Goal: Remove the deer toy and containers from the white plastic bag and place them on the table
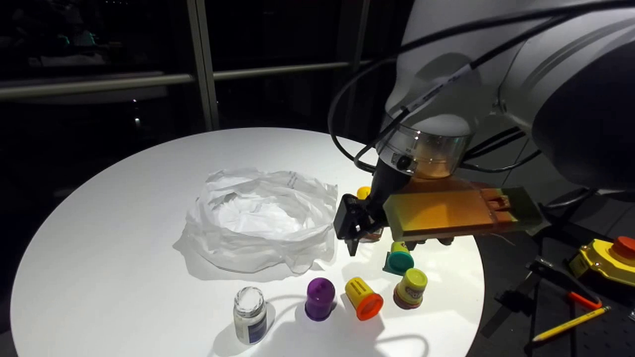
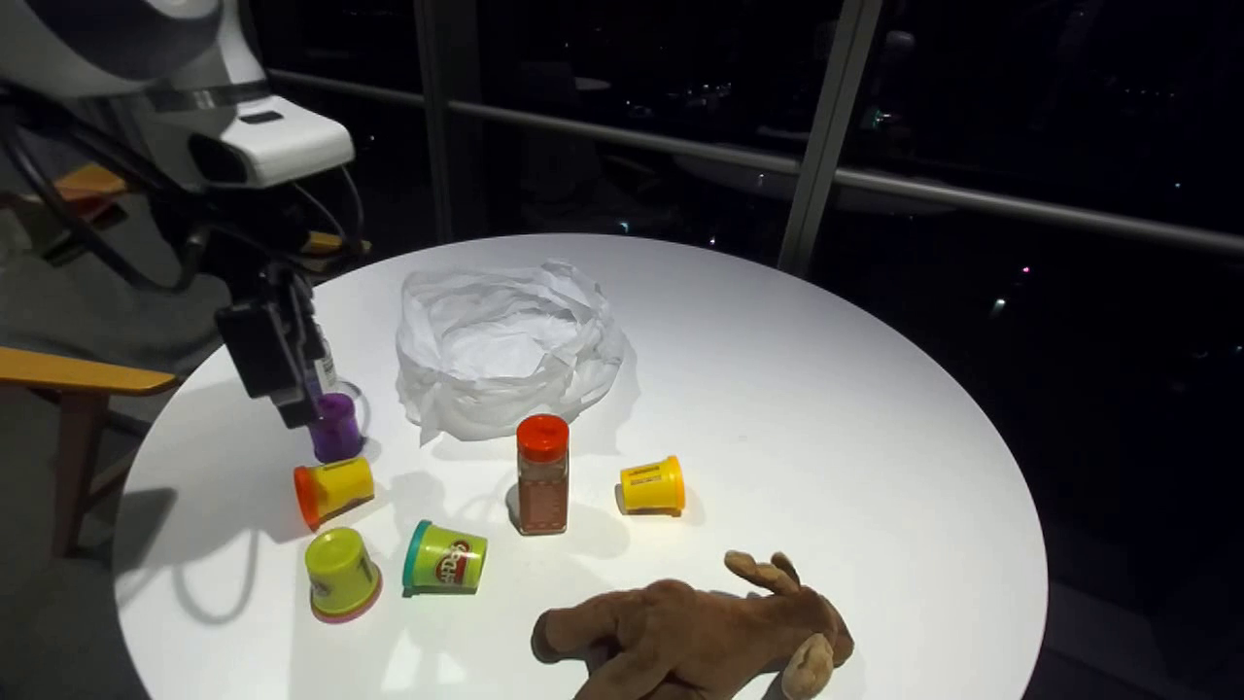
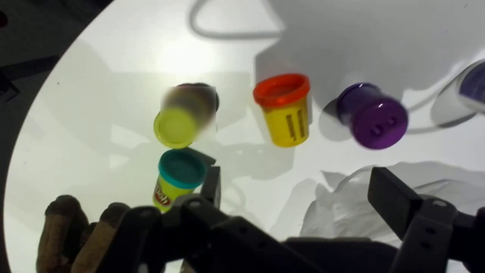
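The crinkled white plastic bag lies open-mouthed on the white table; only plastic shows inside it. The brown deer toy lies on its side at the table's edge; its legs show in the wrist view. On the table stand or lie a purple container, a yellow one with orange-red lid, a yellow-green one, a teal-lidded one, a small yellow one, a red-lidded shaker and a white-grey jar. My gripper is open and empty above the table, beside the bag.
Window frames stand behind the table. In an exterior view, a yellow box with a red button and a pencil lie on a dark surface off the table. A wooden chair stands beside the table.
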`<state>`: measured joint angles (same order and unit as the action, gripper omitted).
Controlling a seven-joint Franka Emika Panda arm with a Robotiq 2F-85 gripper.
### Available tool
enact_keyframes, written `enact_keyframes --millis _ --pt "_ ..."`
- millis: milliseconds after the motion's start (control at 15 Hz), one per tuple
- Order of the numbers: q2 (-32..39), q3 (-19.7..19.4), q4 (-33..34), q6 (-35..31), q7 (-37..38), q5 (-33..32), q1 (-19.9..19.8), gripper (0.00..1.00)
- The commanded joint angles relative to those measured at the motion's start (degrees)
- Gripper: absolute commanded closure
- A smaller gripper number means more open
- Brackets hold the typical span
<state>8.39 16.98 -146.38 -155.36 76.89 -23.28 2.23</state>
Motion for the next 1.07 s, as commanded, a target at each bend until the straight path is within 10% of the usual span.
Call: enact_keyframes --millis 0,267,333,667,1000 --pt "-1.9 14.5 5.4 10.7 -15.5 13.9 -7.5 0.0" --pt "-7.8 15.6 11.9 29.0 -31.0 20.7 -8.1 0.0" --pt "-9.3 8.0 14.3 33.6 -33.0 20.4 -1.1 0.0" --pt "-13.2 0.2 27.9 55.3 -44.9 16.8 2.6 0.0" --pt "-14.5 -2.5 33.5 58.9 -50.5 20.1 4.2 0.0"
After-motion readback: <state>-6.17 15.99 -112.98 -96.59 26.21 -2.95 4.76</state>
